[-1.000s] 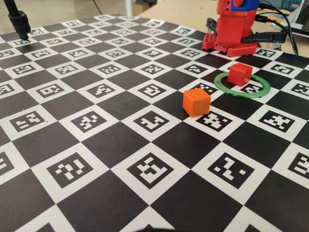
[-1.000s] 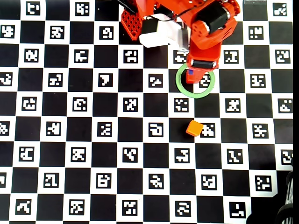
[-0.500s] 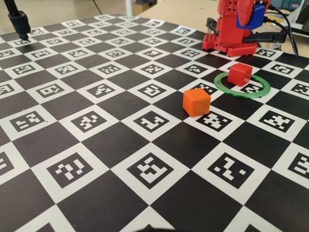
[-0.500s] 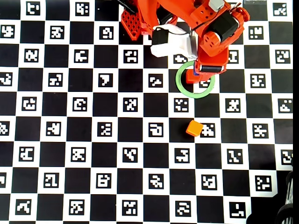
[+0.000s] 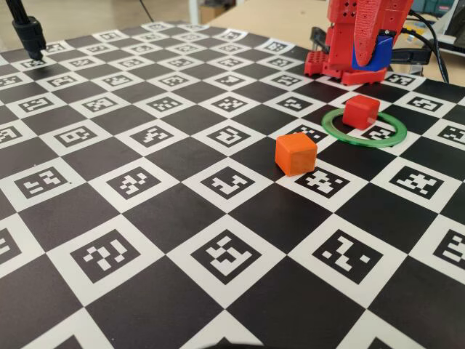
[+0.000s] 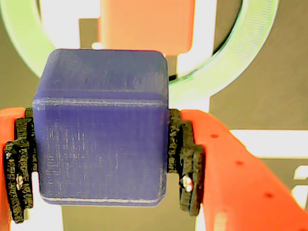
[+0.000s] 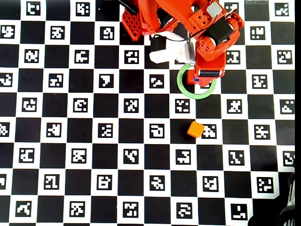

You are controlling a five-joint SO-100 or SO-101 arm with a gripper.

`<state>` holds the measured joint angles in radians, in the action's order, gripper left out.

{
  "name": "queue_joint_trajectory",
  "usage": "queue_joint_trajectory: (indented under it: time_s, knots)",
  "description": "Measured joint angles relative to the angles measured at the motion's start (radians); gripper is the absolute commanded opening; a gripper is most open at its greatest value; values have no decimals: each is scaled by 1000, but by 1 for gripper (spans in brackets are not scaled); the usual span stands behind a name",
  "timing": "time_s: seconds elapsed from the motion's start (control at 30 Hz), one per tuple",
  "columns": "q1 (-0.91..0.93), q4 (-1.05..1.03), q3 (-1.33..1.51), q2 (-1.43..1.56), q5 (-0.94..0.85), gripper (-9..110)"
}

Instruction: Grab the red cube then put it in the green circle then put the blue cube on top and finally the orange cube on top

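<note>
In the fixed view the orange cube [image 5: 296, 153] sits on the checkered desk [image 5: 145, 218], left of and nearer the camera than the claw, well apart from it and outside the ring. Right of it lies the green circle [image 5: 341, 132], flat on the desk, with the red cube [image 5: 360, 112] resting inside, toward its far-left part. Above and behind them hangs the claw [image 5: 370, 54], clamped on the blue cube [image 5: 372, 52], which is clear of the desk.

In the wrist view the claw [image 6: 102, 159] grips the blue cube [image 6: 101, 130] by two opposite faces, its black pads [image 6: 185, 161] pressed against the sides. Beyond the held cube show the red cube [image 6: 147, 24] and an arc of the green circle [image 6: 250, 48].

In the overhead view the claw [image 7: 203, 79] hovers over the green circle [image 7: 184, 87], hiding part of what lies inside it; the orange cube [image 7: 195, 129] lies below the claw in the picture.
</note>
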<state>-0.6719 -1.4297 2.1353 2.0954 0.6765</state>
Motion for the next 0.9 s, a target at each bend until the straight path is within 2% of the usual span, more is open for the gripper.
queue_joint_trajectory:
  time_s: [0.9]
  knots:
    - [-8,127,176,163,-54,-5]
